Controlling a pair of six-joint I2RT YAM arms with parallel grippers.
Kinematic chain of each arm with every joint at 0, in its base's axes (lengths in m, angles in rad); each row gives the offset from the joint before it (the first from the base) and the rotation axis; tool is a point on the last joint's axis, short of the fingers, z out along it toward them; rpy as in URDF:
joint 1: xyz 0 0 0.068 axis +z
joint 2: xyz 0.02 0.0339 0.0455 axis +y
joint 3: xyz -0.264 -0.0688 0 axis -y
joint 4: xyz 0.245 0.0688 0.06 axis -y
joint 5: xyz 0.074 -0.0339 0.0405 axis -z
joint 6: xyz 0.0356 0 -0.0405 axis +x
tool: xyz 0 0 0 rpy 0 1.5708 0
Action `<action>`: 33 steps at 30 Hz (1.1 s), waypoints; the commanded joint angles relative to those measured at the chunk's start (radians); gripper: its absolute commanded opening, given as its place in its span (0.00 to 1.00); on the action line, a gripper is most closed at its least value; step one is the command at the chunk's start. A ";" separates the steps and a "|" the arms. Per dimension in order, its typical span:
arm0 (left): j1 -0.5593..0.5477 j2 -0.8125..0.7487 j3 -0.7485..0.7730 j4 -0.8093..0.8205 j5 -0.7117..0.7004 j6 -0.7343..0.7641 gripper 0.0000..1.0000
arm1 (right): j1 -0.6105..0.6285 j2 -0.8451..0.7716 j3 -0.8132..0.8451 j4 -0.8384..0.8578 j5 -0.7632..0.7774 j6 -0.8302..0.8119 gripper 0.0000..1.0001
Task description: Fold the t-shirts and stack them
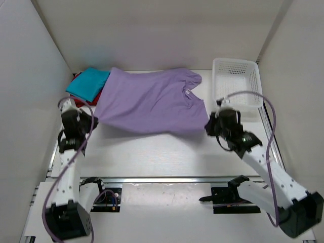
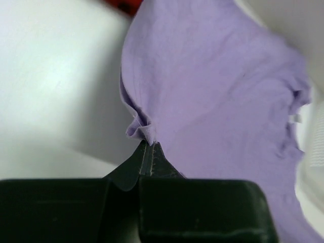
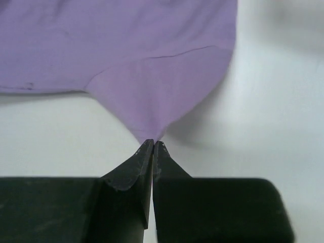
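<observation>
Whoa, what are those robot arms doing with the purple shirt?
Two robot arms hold the lavender t-shirt spread over the table. The left gripper is shut on its left edge, the right gripper on its right edge. A teal t-shirt lies on a red t-shirt in the far left corner. A white basket sits far right.
</observation>
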 commanded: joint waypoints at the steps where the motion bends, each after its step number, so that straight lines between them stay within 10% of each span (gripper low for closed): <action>1: -0.025 -0.175 -0.185 0.014 -0.081 0.042 0.01 | 0.011 -0.241 -0.183 -0.054 0.035 0.156 0.00; 7: -0.065 -0.320 -0.374 -0.055 -0.063 0.019 0.01 | -0.028 -0.513 -0.392 -0.154 -0.184 0.326 0.00; 15: 0.009 -0.276 -0.328 -0.069 0.012 0.021 0.01 | 0.058 -0.546 -0.375 -0.194 -0.046 0.363 0.00; 24: -0.010 -0.009 -0.239 0.094 -0.005 -0.045 0.00 | -0.284 -0.149 -0.299 0.160 -0.292 0.195 0.00; 33: 0.029 0.324 -0.048 0.181 -0.002 -0.080 0.00 | -0.284 0.280 -0.021 0.305 -0.250 0.153 0.01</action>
